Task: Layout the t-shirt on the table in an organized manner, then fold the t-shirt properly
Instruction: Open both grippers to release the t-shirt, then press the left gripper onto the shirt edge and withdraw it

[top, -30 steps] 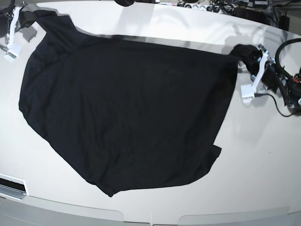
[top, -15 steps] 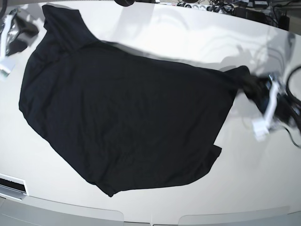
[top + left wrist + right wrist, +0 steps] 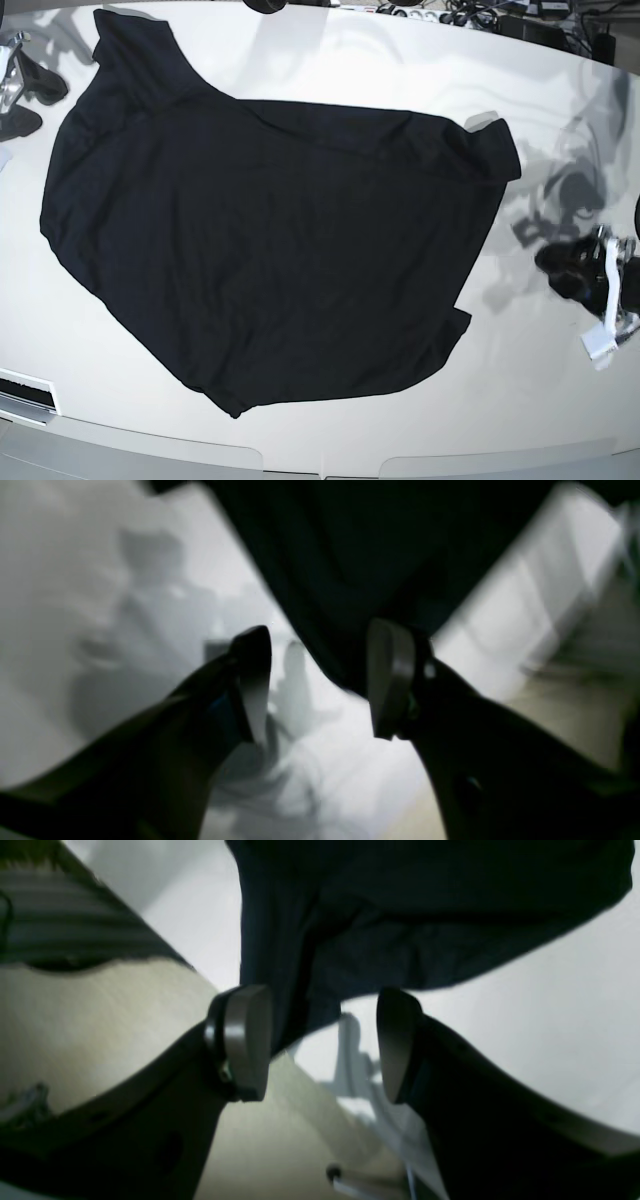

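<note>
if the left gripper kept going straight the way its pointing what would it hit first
Most likely the t-shirt. In the left wrist view the open left gripper points at the shirt's dark edge, with bare table between. The view is blurred, so depth is uncertain; angled down, it might touch the table first.

The t-shirt [image 3: 270, 250] was seen as soft, matt black cloth, faintly ribbed and lightly creased. The table [image 3: 330, 60] beneath it was finished in smooth, glossy white, and blurred reflections were carried on it. Smooth grey pads [image 3: 247, 1040] were shown on dark, plastic-looking fingers.
</note>
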{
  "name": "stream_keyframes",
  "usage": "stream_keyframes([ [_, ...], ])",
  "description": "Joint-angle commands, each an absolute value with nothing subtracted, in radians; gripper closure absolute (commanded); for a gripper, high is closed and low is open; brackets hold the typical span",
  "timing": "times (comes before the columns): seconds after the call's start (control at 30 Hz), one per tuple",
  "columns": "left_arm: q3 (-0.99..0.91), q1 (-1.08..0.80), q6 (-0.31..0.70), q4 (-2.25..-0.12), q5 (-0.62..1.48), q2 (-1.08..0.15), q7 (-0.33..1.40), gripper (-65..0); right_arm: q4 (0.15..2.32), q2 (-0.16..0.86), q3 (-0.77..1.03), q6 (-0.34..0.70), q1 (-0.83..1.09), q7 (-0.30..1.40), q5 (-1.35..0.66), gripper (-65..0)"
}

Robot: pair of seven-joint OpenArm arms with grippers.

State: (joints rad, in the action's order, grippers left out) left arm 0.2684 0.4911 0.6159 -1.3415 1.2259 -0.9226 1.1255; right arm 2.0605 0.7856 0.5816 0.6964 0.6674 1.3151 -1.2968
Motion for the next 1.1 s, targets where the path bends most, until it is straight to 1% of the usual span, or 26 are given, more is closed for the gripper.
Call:
stream_keyframes([
  [0.0,0.257,0.513,0.606,-1.323,1.206,-0.917,1.111,-31.0,2.071,0.794,0.594,0.698,0.665,1.280,-1.301,-35.3],
  [0.07,0.257,0.512,0.601,-1.279,1.194,-0.870,1.128,-30.4,2.071,0.767,0.594,0.698,0.665,1.235,-1.281,-34.6],
  [0.1,0.257,0.511,0.624,-1.266,1.210,-0.844,1.158,-26.9,2.071,0.750,0.594,0.698,0.665,1.209,-1.260,-32.6],
  [0.13,0.257,0.506,0.663,-1.259,1.256,-0.821,1.202,-21.0,2.071,0.730,0.594,0.698,0.665,1.182,-1.238,-28.4],
  [0.17,0.257,0.501,0.698,-1.258,1.319,-0.801,1.253,-13.2,2.071,0.709,0.594,0.698,0.665,1.157,-1.221,-22.5],
  [0.2,0.257,0.493,0.698,-1.261,1.388,-0.783,1.300,-4.4,2.070,0.684,0.594,0.698,0.665,1.139,-1.210,-14.4],
  [0.23,0.257,0.487,0.698,-1.261,1.446,-0.767,1.341,0.0,2.070,0.661,0.594,0.698,0.665,1.124,-1.203,-5.0],
  [0.27,0.257,0.481,0.698,-1.261,1.481,-0.754,1.371,0.0,2.070,0.639,0.594,0.698,0.665,1.103,-1.186,0.0],
  [0.43,0.257,0.429,0.698,-1.261,1.484,-0.724,1.385,0.0,2.070,0.553,0.593,0.698,0.665,0.982,-1.045,0.0],
  [0.5,0.257,0.413,0.698,-1.261,1.429,-0.711,1.353,0.0,2.070,0.543,0.580,0.698,0.658,0.933,-0.982,0.0],
  [0.57,0.257,0.407,0.698,-1.261,1.312,-0.702,1.227,0.0,2.070,0.543,0.544,0.698,0.629,0.908,-0.923,0.0],
  [0.63,0.257,0.410,0.698,-1.261,1.190,-0.701,1.048,0.0,2.069,0.543,0.488,0.698,0.588,0.908,-0.864,0.0],
  [0.7,0.256,0.417,0.610,-1.261,1.064,-0.694,0.919,0.0,2.062,0.543,0.424,0.661,0.554,0.908,-0.800,0.0],
  [0.77,0.255,0.418,0.534,-1.259,0.935,-0.675,0.862,0.0,2.050,0.543,0.358,0.625,0.526,0.906,-0.739,0.0],
  [0.83,0.256,0.419,0.483,-1.249,0.850,-0.648,0.813,0.0,2.030,0.543,0.292,0.598,0.490,0.877,-0.689,0.0],
  [0.93,0.256,0.444,0.445,-1.223,0.752,-0.603,0.731,0.0,1.996,0.543,0.208,0.571,0.431,0.844,-0.621,0.0],
  [1.07,0.256,0.482,0.440,-1.156,0.645,-0.547,0.661,0.0,1.957,0.543,0.148,0.571,0.408,0.844,-0.571,0.0],
])
